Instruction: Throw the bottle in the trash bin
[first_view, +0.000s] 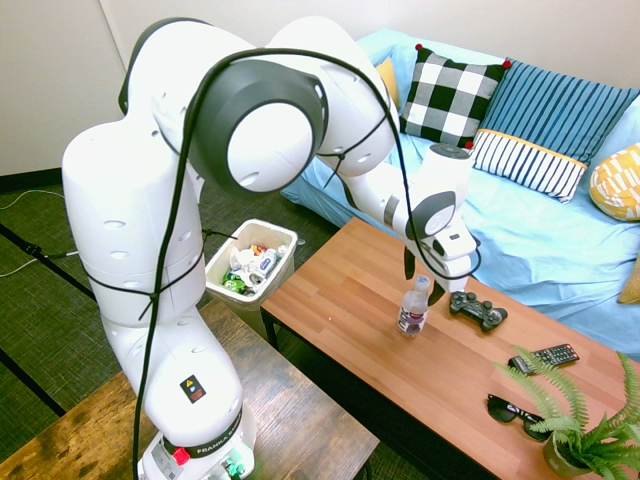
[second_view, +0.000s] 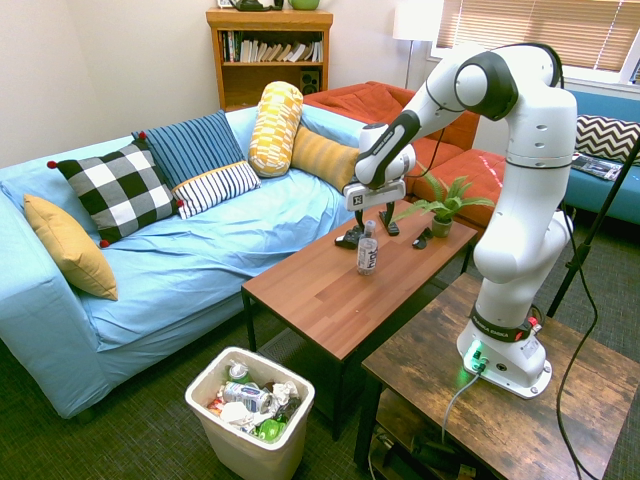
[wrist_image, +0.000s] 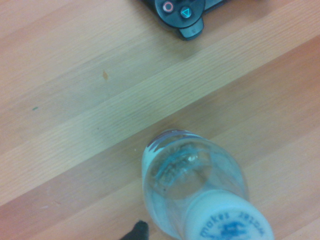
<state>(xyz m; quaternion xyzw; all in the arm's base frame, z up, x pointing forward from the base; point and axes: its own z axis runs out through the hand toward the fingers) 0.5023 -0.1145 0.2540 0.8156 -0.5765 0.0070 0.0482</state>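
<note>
The bottle (first_view: 413, 311) stands upright on the wooden coffee table (first_view: 350, 300), clear with a white cap and a dark label band. My gripper (first_view: 424, 277) is open directly over it, one finger on each side of the cap, not closed on it. From the other side, the gripper (second_view: 369, 223) straddles the top of the bottle (second_view: 367, 256). The wrist view looks down on the bottle (wrist_image: 195, 190) from just above. The trash bin (first_view: 224, 251) sits on the floor beyond the table's left end, off-white and holding several pieces of rubbish; it also shows as the trash bin (second_view: 250, 455).
A black game controller (first_view: 477, 308) lies just right of the bottle, with a remote (first_view: 543, 356), sunglasses (first_view: 515, 411) and a potted fern (first_view: 590, 430) further along. A light blue sofa (first_view: 540, 240) with cushions runs behind the table.
</note>
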